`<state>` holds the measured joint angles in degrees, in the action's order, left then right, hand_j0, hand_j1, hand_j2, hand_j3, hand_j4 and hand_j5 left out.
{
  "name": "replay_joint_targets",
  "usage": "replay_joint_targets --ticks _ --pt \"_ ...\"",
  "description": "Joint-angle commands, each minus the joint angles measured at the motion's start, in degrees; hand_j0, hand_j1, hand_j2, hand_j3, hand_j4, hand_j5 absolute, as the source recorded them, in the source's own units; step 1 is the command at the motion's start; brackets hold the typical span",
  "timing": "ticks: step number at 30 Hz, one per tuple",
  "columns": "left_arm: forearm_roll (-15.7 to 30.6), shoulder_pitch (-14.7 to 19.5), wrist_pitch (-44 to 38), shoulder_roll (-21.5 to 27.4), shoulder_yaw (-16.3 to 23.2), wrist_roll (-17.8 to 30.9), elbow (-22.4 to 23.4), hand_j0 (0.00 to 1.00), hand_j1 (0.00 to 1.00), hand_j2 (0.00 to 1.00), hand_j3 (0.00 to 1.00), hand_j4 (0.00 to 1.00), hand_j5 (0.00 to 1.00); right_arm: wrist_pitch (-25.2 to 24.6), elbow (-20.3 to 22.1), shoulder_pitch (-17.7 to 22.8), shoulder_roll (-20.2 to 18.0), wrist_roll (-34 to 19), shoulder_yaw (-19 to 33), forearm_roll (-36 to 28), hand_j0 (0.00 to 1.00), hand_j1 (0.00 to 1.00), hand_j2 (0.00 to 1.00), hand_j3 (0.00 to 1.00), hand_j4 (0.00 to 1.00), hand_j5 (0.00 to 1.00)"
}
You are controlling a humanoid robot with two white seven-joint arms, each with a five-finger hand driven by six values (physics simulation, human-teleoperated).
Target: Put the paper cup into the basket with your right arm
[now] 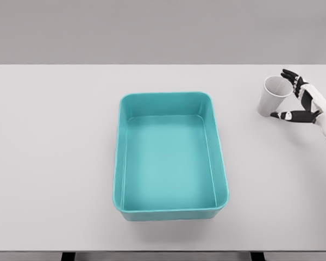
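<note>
A pale grey table (54, 163) fills the head view from edge to edge, and its left stretch lies far to the left of the right hand (303, 100).

Toward the middle sits the basket (119, 157), a teal rectangular tub with rounded corners, a raised rim and a smooth flat floor. Its long sides run away from the robot. It stands well apart from the hand, to the hand's left and a little nearer the robot, with a strip of bare tabletop between its right wall and the cup.

Further right, near the far right corner of the table, is the paper cup (273, 96), white, tilted so that its open mouth faces up and toward the hand while its base leans down to the left. It lies just to the left of the palm, outside the basket.

The right hand comes in from the right edge on a white forearm with a dark wrist. Its dark-tipped fingers (291, 75) curl over the cup's rim at the top, and the thumb reaches along underneath the cup's lower side, so the cup sits between them, the hand still open and not yet in a grasp. The cup's base rests on the table.
</note>
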<state>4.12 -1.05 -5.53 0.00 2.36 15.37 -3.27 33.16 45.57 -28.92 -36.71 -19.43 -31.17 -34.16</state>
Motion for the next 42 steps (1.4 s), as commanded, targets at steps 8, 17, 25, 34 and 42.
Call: replay_joint_targets --ticks 8,17,25,34,42 --pt "0.0 0.0 0.0 0.0 0.0 0.0 0.0 1.0 1.0 1.0 1.0 1.0 1.0 0.0 -2.1 -1.3 1.5 0.0 -0.9 -0.2 1.0 1.0 1.0 1.0 1.0 1.0" --pt "0.0 0.0 0.0 0.0 0.0 0.0 0.0 1.0 1.0 1.0 1.0 1.0 1.0 -0.1 -2.4 -3.3 2.3 0.0 -2.2 -0.2 1.0 1.0 1.0 1.0 1.0 1.0" --pt "0.0 0.0 0.0 0.0 0.0 0.0 0.0 1.0 1.0 1.0 1.0 1.0 1.0 0.1 -2.5 -3.6 2.2 0.0 -2.9 0.1 0.65 0.65 0.65 0.65 0.65 0.65" --pt "0.0 0.0 0.0 0.0 0.0 0.0 0.0 1.0 1.0 1.0 1.0 1.0 1.0 1.3 -2.0 -4.5 1.6 0.0 -2.9 0.1 0.54 0.54 0.54 0.54 0.54 0.54" --pt "0.0 0.0 0.0 0.0 0.0 0.0 0.0 1.0 1.0 1.0 1.0 1.0 1.0 1.8 0.8 -6.6 0.8 -0.1 -2.9 0.1 0.54 0.54 0.54 0.54 0.54 0.54"
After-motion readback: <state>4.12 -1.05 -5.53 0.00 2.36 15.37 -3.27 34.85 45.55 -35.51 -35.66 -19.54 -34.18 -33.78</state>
